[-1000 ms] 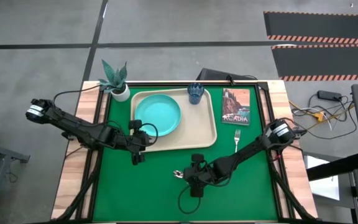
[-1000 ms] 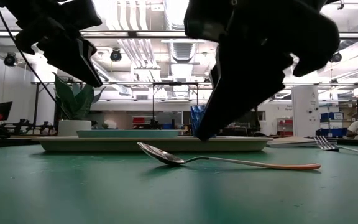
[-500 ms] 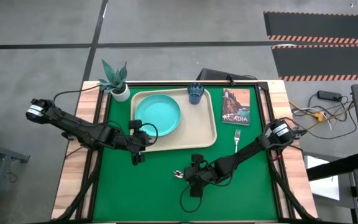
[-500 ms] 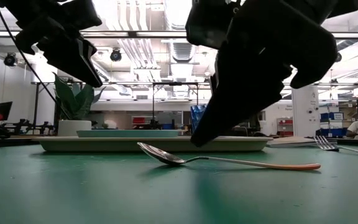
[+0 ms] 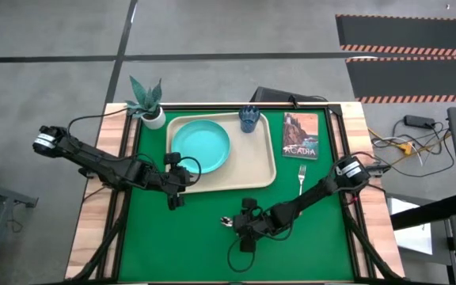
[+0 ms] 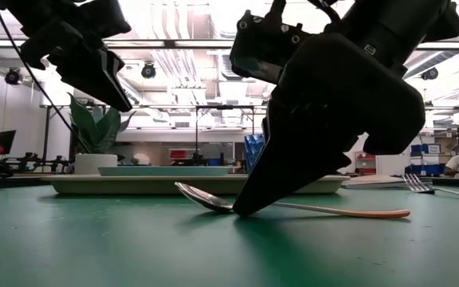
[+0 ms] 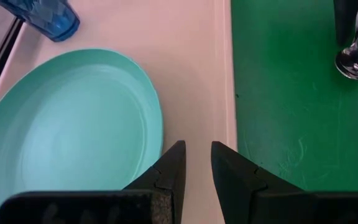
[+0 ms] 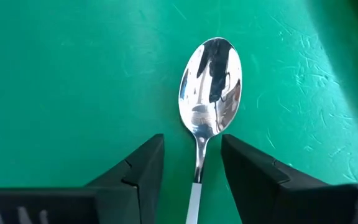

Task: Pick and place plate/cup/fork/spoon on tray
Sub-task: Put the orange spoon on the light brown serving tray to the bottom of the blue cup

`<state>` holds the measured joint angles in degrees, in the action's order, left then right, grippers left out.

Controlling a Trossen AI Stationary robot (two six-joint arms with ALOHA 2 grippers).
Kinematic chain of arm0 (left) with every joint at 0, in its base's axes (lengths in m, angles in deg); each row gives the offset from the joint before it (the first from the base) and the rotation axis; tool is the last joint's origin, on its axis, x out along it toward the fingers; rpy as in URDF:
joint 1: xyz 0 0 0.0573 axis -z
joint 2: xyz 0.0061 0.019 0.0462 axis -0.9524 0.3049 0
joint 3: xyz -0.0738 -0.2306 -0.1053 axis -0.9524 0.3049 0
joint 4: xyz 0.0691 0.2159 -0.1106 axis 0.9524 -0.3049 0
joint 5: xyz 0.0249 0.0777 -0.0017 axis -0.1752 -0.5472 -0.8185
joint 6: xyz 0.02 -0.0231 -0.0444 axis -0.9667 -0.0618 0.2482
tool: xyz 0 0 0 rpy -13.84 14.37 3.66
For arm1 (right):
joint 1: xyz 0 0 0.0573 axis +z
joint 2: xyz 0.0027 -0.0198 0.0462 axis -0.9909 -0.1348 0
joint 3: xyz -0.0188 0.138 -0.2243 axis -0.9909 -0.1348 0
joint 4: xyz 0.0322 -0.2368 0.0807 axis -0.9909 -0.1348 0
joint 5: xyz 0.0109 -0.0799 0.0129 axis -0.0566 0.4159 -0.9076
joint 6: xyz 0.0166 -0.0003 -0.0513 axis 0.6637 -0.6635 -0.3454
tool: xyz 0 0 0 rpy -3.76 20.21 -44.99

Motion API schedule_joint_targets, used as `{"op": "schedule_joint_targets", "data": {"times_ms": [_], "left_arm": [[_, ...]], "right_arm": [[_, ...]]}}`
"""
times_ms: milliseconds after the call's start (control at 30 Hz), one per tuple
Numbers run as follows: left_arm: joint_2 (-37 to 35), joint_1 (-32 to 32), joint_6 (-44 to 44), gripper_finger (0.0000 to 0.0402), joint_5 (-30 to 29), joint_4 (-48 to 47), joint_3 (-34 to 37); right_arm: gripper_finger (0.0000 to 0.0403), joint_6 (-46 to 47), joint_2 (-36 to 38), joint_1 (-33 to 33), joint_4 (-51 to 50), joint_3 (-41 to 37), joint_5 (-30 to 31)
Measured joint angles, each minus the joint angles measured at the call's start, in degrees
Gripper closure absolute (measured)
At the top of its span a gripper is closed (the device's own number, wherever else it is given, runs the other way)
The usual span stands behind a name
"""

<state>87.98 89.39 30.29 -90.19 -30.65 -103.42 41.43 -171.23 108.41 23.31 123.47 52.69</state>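
Note:
The spoon (image 8: 209, 81) lies on the green mat, bowl up, its pale orange handle (image 6: 357, 212) pointing toward the table's right. My right gripper (image 8: 191, 146) is open and low over it, one finger on each side of the spoon's neck, without touching it; it also shows in the high view (image 5: 234, 224). My left gripper (image 7: 196, 149) hovers over the tray's (image 5: 264, 170) near left part beside the plate (image 5: 200, 148), slightly open and empty. The plate and the blue cup (image 5: 248, 119) stand on the tray. The fork (image 5: 302, 176) lies on the mat right of the tray.
A white pot with a green plant (image 5: 150, 111) stands at the far left corner. A book (image 5: 301, 136) lies right of the tray. The near half of the green mat (image 5: 172, 245) is bare except for the spoon. Cables run behind the table.
My right gripper has come down toward the spoon, from well above the mat to fingertips at mat level beside the spoon's neck, still open. The spoon has not moved.

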Motion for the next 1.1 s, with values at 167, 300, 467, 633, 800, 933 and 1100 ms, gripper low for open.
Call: {"op": "schedule_joint_targets", "data": {"times_ms": [167,300,467,633,800,933,1100], "left_arm": [[0.0,0.0,0.0,0.034,0.0,0.0,0.0],[-0.01,0.0,1.08,0.034,0.02,0.03,0.0],[-0.01,0.0,2.67,0.034,0.01,0.02,-0.44],[-0.01,0.02,2.93,0.034,0.02,0.02,-0.44],[-0.02,0.07,2.94,0.034,0.02,-0.01,-0.44],[-0.37,0.04,1.77,0.034,0.0,-0.03,-0.44],[-2.1,0.01,-3.18,0.034,-3.44,-0.07,-0.79]], "right_arm": [[0.0271,-0.01,0.24,-0.02,-0.06,0.0,-0.45],[0.0308,0.0,0.24,0.0,-0.15,-0.02,-0.77],[0.0367,0.36,0.24,0.0,-0.36,-0.05,-0.84],[0.0389,0.5,1.03,-0.04,-0.58,-0.13,-1.5],[0.0389,1.36,5.29,-0.44,-1.5,-0.43,-0.26],[0.0389,4.6,9.87,-2.37,-2.27,-0.2,0.44],[0.0389,9.96,13.81,-5.78,-3.66,-0.24,1.62]]}}
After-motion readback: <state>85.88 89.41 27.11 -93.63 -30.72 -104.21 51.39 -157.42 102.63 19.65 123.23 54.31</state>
